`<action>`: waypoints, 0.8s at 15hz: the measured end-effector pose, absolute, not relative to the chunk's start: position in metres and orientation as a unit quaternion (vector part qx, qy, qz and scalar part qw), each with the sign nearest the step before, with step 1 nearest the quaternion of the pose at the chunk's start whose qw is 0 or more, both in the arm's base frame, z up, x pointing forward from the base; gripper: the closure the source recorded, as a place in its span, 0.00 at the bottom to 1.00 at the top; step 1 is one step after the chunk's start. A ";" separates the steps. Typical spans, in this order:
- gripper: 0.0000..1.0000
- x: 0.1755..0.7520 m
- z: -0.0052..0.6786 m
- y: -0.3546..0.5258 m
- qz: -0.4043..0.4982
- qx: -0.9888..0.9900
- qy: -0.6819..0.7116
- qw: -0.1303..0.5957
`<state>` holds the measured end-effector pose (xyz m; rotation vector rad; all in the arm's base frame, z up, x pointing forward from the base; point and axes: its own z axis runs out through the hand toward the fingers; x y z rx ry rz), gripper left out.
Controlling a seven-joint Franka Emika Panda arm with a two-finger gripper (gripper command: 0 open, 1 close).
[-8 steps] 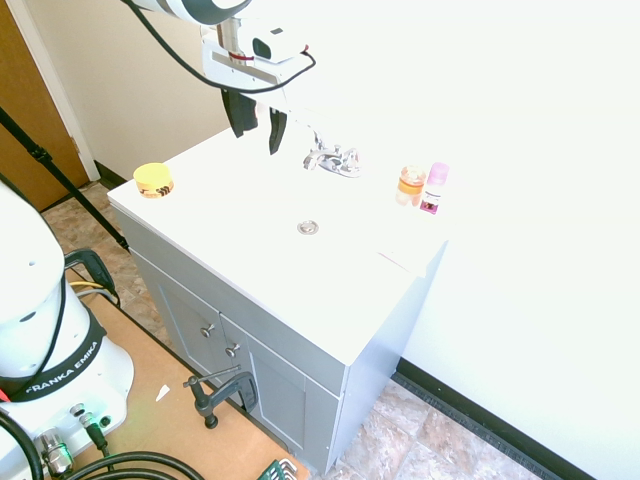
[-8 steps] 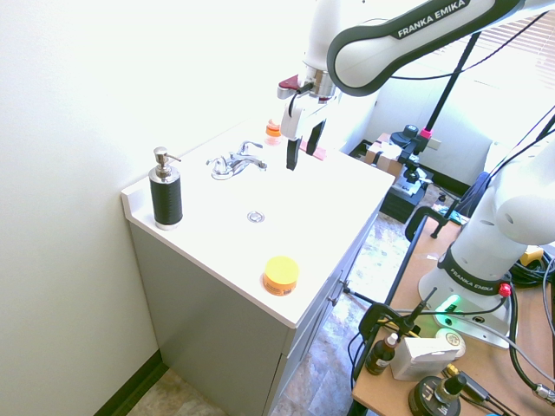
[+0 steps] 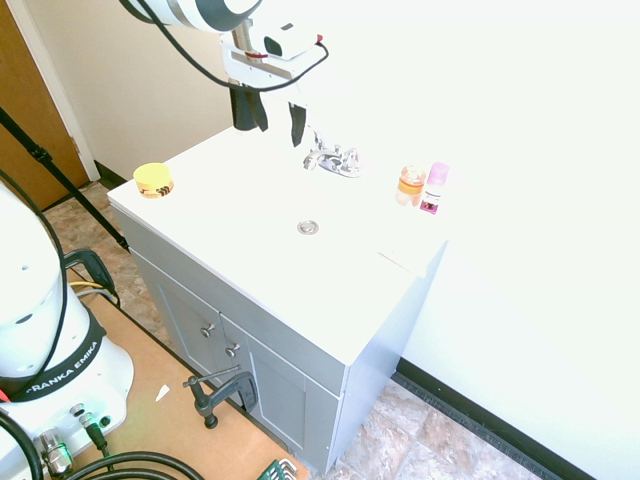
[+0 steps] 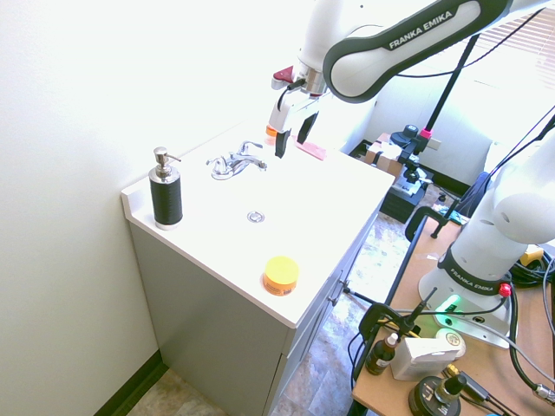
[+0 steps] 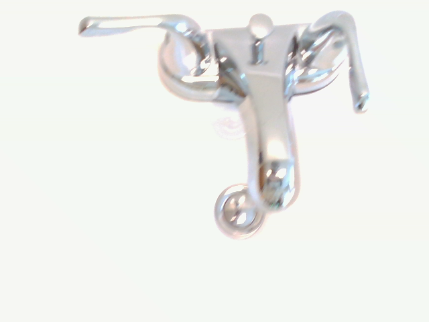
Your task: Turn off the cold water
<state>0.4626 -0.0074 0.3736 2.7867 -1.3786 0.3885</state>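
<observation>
The chrome faucet (image 3: pixel 330 160) stands at the back of the white sink counter (image 3: pixel 230 215). The cold water tap is its right-hand lever (image 3: pixel 351 158) (image 4: pixel 251 147); in the wrist view this lever (image 5: pixel 352 60) is swung forward, while the left lever (image 5: pixel 131 25) lies sideways. No stream of cold water shows below the spout (image 5: pixel 271 134). My gripper (image 3: pixel 277 135) (image 4: pixel 290 147) hangs open in the air, just in front of and above the faucet, touching nothing.
A black soap dispenser (image 4: pixel 165 198) stands at the counter's back corner. A yellow jar (image 3: pixel 153 180) sits near the front edge. An orange bottle (image 3: pixel 410 185) stands and a pink bottle (image 3: pixel 435 187) lies beside the faucet. The drain (image 3: pixel 308 228) lies mid-basin, and the wall is close behind.
My gripper has shifted toward the faucet and the back wall, still open. The faucet levers look unchanged.
</observation>
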 end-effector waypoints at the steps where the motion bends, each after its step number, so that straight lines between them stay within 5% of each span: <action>1: 0.00 0.473 0.367 -0.016 0.134 0.886 -0.445 0.012; 12: 0.00 0.560 0.323 -0.046 0.161 0.870 -0.462 0.054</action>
